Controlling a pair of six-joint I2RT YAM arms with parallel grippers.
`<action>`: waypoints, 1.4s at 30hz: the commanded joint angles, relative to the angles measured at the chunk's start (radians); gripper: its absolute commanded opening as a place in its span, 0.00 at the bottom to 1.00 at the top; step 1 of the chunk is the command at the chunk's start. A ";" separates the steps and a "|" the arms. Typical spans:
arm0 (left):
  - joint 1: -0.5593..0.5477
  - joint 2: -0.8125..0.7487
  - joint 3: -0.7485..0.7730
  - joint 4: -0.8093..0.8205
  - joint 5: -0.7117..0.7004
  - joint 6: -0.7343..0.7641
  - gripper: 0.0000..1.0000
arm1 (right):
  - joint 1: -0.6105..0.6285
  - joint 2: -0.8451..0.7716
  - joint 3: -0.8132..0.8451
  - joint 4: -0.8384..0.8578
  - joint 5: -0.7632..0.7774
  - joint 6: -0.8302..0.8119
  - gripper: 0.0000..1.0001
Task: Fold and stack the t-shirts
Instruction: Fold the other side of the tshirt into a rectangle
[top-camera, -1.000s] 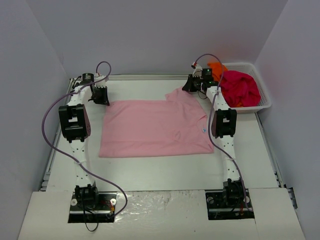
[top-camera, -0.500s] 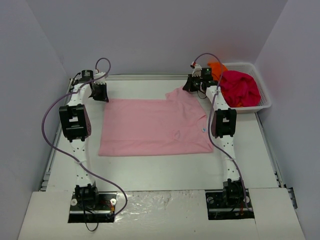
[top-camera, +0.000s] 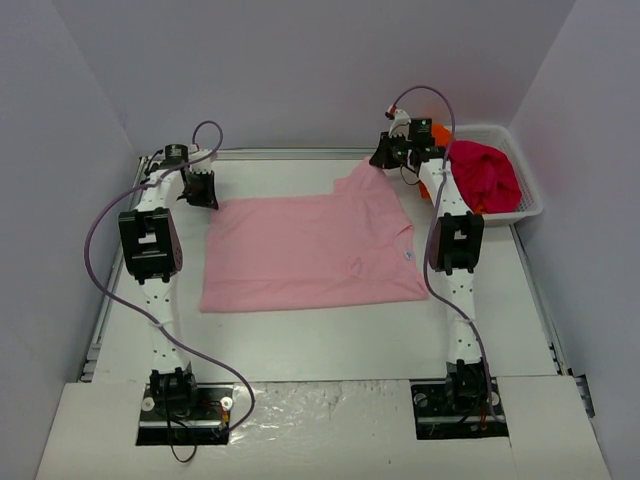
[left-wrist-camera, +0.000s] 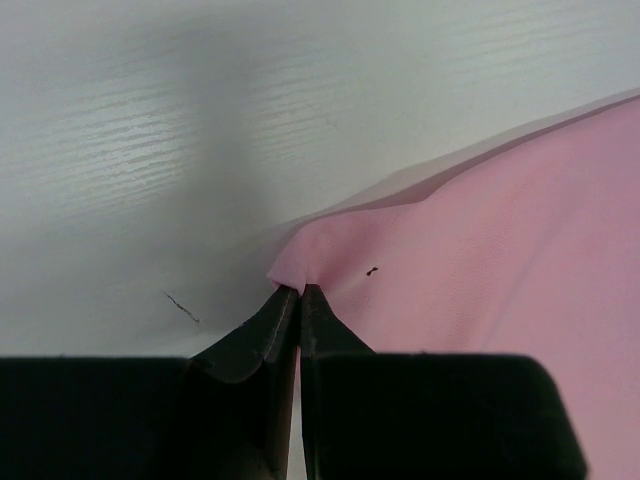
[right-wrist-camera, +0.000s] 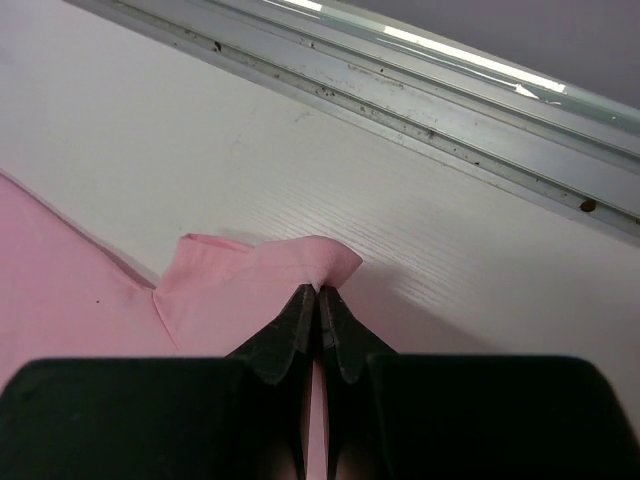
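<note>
Found the pink t-shirt (top-camera: 310, 250) spread flat in the middle of the surface (top-camera: 300, 345), with its long axis left to right and its white neck label (top-camera: 408, 258) toward the right side. Noted the far right sleeve raised a little off the surface and drawn toward the far edge.

Traced the far left corner to the left jaws at the tip of the left arm (top-camera: 150, 240). Found them closed tight on a small pinch of cloth, with the rest of the shirt to the right of the tips in the left wrist view. Traced the far right sleeve end to the right jaws at the tip of the right arm (top-camera: 455, 240), likewise closed tight on a fold of cloth.

Judged both held points to sit along the far long edge. Expected a fold toward the near edge to cross the short axis and to need both arms drawing back together.

Located the magenta-red t-shirt (top-camera: 485, 175) in the white basket (top-camera: 530, 207), just beyond the right arm and well apart from the left.
</note>
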 joint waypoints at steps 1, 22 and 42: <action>0.010 -0.099 0.002 0.009 0.000 -0.004 0.02 | -0.009 -0.107 -0.023 -0.005 -0.003 -0.025 0.00; 0.019 -0.189 -0.064 0.032 0.001 -0.004 0.02 | -0.024 -0.253 -0.178 -0.021 -0.035 -0.059 0.00; 0.028 -0.361 -0.274 0.101 0.043 0.020 0.02 | -0.043 -0.459 -0.402 -0.046 -0.062 -0.100 0.00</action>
